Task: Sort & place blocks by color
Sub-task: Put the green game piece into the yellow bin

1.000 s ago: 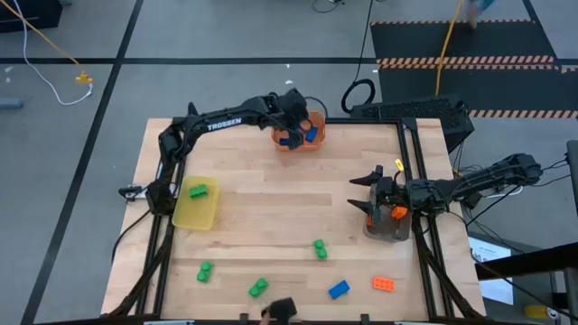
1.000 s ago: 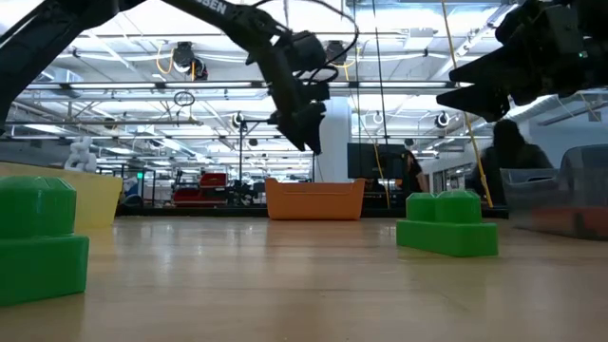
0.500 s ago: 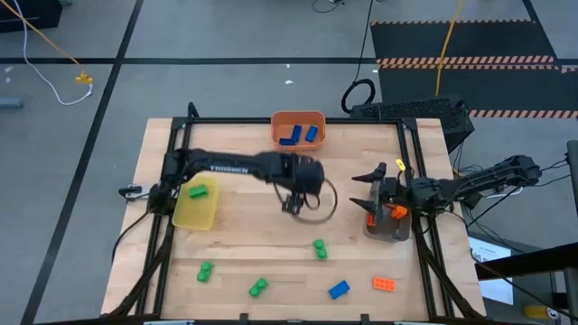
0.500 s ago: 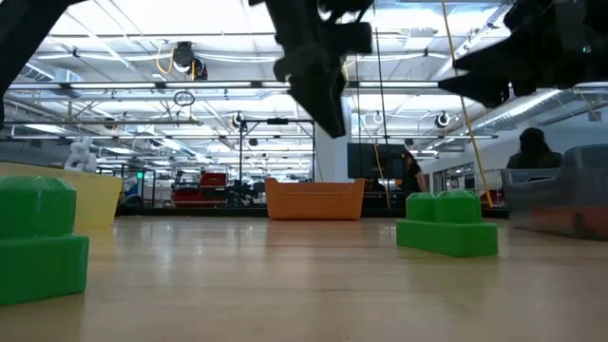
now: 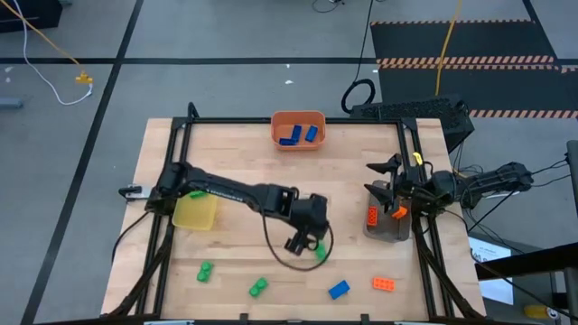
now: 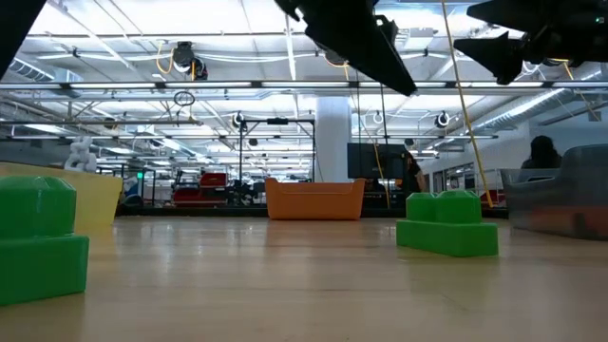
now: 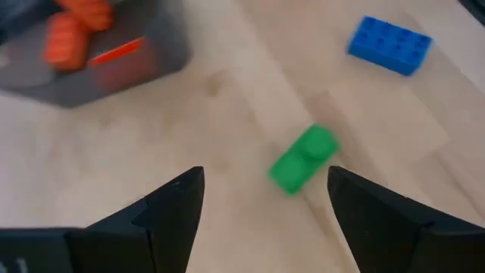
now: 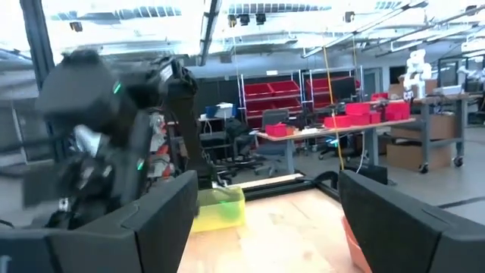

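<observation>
Listing from the near edge, we count a blue block [image 5: 339, 289], an orange block [image 5: 384, 283] and two green blocks [image 5: 258, 287] [image 5: 205, 271] loose on the table [image 5: 235, 162]. Next, our left gripper [image 5: 305, 244] hangs with jaws spread and empty high over a third green block [image 7: 302, 159]. Farther on, our right gripper [image 5: 386, 173], fingers apart and empty, hovers above the grey bin [image 5: 386, 230] holding orange blocks [image 5: 372, 218]. We note the yellow bin [image 5: 194, 213] at left with one green piece, then the orange bin [image 5: 297, 131] at the far edge with blue blocks [image 5: 299, 135].
</observation>
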`<state>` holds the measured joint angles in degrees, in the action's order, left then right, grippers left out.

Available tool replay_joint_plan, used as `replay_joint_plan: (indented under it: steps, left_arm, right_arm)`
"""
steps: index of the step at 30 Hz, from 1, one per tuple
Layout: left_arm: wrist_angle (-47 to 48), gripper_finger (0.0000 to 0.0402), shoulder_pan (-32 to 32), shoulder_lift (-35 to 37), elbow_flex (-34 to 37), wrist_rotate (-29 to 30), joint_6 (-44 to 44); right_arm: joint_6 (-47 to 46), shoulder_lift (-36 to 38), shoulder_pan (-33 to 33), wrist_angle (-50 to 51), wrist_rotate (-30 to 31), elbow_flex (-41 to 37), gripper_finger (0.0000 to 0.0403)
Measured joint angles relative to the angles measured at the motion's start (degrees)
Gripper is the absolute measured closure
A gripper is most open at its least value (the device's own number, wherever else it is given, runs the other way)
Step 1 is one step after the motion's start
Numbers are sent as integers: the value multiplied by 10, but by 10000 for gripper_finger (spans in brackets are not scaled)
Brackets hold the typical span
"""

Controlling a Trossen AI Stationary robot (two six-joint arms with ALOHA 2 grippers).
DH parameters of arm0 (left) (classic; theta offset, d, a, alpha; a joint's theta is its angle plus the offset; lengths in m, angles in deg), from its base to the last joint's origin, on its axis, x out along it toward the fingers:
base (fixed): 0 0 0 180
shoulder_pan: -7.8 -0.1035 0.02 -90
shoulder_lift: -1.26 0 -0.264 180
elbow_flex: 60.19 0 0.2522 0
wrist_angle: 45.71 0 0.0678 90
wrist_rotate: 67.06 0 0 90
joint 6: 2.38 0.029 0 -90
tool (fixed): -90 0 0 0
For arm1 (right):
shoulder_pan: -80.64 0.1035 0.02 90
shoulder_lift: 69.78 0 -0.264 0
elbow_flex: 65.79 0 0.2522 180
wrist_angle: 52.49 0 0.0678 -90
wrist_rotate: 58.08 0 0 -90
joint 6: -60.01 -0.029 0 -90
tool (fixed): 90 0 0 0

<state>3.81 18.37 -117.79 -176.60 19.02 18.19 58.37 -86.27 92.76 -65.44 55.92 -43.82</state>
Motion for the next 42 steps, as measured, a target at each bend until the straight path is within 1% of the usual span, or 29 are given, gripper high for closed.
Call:
replay_joint_plan:
  steps: [6, 10, 21, 28, 31, 33, 35, 39, 42]
  left_arm:
    - [-83, 122, 22, -15, 50, -6, 14]
    - [-127, 122, 32, -26, 60, -7, 42]
    - [-124, 121, 29, -93, 62, -12, 85]
    - [-114, 124, 23, -100, 62, -5, 83]
    - [-101, 141, 22, -101, 62, -5, 64]
    - [-96, 164, 22, -101, 62, -5, 55]
    - [-93, 194, 22, -101, 62, -5, 51]
    - [-95, 273, 23, -101, 62, -5, 47]
    - [-94, 276, 23, -101, 61, -5, 38]
  right_arm:
    - [-36, -2, 0, 23, -18, 0, 92]
    - [-54, -2, 0, 35, -17, 0, 92]
    - [-136, -15, 0, 80, -18, 0, 92]
    - [-128, -23, 0, 82, -17, 0, 92]
    - [-113, -23, 0, 79, -17, 0, 92]
    - [-99, -23, 0, 77, -17, 0, 92]
    - [-83, -23, 0, 74, -16, 0, 92]
    - [-56, -23, 0, 58, -16, 0, 92]
    - [-36, -23, 0, 43, -16, 0, 92]
